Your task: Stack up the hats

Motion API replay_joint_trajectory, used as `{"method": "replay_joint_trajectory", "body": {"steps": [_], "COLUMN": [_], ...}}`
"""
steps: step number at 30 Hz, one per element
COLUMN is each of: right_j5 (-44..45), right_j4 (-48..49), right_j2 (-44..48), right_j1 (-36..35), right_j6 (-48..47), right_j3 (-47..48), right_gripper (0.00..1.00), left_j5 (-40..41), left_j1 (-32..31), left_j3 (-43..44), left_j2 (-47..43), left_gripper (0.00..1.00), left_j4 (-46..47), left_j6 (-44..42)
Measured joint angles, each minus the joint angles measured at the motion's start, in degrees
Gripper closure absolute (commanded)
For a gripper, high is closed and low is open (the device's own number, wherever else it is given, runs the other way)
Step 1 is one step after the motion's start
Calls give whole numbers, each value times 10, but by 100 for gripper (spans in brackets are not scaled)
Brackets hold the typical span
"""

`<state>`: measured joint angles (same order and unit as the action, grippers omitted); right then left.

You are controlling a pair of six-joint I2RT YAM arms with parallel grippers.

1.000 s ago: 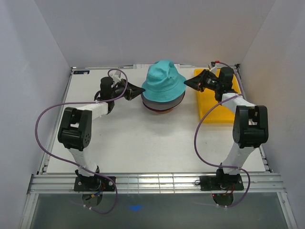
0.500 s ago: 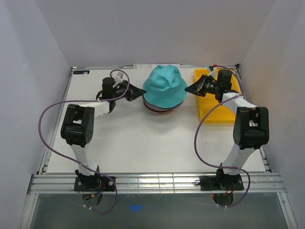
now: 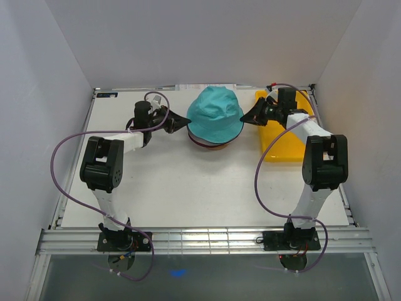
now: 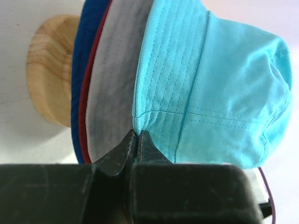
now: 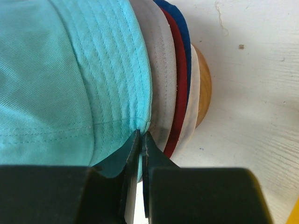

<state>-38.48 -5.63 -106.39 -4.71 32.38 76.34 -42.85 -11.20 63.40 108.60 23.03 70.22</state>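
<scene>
The teal hat [image 3: 216,111] sits on top of a pile of hats on the wooden stand at the back middle of the table. Under it show the light grey hat [image 4: 117,79], the dark red hat's brim [image 4: 85,105] and the royal blue hat [image 4: 88,42]. My left gripper [image 3: 187,118] is shut on the teal brim at its left edge, the tips [image 4: 137,135] pinching the hem. My right gripper [image 3: 244,116] is shut on the opposite brim edge, its tips [image 5: 141,136] clamped on the teal hat [image 5: 60,79]. Beside them lie the grey [image 5: 161,84], red [image 5: 180,84] and blue [image 5: 184,37] brims.
The wooden stand [image 4: 49,79] carries the pile, and its base [image 5: 204,91] shows below the brims. A flat yellow tray [image 3: 285,147] lies at the back right under the right arm. White walls close in the table on three sides.
The teal hat has come down onto the pile, held by both grippers. The right gripper has come down with it.
</scene>
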Motion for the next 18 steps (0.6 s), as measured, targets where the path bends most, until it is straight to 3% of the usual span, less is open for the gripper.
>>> {"method": "replay_joint_trajectory", "body": {"steps": [18], "right_j5": [34], "right_j4": [-55], "right_j2": [-10], "right_j1": [-18], "right_j6": [-30], "right_j3": [44], "right_gripper": [90], "left_j5": [57], "left_j1": [-3], "left_j3": [51], "left_j2": [0], "left_gripper": [100], "left_j4": [-154], "left_j6": [-96]}}
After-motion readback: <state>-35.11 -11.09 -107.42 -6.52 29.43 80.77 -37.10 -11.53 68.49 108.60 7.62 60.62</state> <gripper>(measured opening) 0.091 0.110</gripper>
